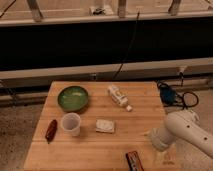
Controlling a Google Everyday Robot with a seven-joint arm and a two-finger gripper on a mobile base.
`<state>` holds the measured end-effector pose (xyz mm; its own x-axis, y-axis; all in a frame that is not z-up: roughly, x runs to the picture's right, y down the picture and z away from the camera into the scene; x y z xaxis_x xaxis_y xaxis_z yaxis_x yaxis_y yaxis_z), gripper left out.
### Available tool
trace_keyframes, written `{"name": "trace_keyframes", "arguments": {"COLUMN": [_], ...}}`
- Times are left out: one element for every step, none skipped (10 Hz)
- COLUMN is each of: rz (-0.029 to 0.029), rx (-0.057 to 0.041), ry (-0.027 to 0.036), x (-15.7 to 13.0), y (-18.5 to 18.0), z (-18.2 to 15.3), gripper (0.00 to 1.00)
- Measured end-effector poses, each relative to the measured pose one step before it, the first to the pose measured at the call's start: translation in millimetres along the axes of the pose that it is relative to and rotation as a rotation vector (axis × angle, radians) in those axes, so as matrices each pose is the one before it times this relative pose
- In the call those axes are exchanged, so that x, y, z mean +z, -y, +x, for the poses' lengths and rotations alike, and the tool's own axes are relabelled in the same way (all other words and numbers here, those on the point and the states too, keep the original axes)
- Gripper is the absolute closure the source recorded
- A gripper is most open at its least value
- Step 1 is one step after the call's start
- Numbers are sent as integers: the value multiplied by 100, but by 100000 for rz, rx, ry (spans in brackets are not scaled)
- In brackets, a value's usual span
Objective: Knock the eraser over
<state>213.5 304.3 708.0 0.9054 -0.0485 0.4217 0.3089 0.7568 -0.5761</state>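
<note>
A dark rectangular block with a reddish edge (134,160), which looks like the eraser, sits near the front edge of the wooden table (140,107). It is cut off by the bottom of the view, so I cannot tell whether it is upright or lying. My white arm (180,131) comes in from the lower right, and its rounded end (157,140) hangs over the table's right front part, just up and right of the block. That rounded end is my gripper, pointing down above the table.
A green bowl (73,98) stands at the back left. A white cup (71,123), a red-brown oblong thing (51,130), a flat white packet (105,125) and a white bottle lying down (118,95) are on the table. Cables (172,96) lie to the right of the table.
</note>
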Motion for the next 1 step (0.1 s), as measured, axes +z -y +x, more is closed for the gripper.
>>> {"name": "trace_keyframes", "arguments": {"rz": [443], "rx": [-290], "ry": [-239], "x": [206], "y": [-316], "z": [112], "gripper": [20]}}
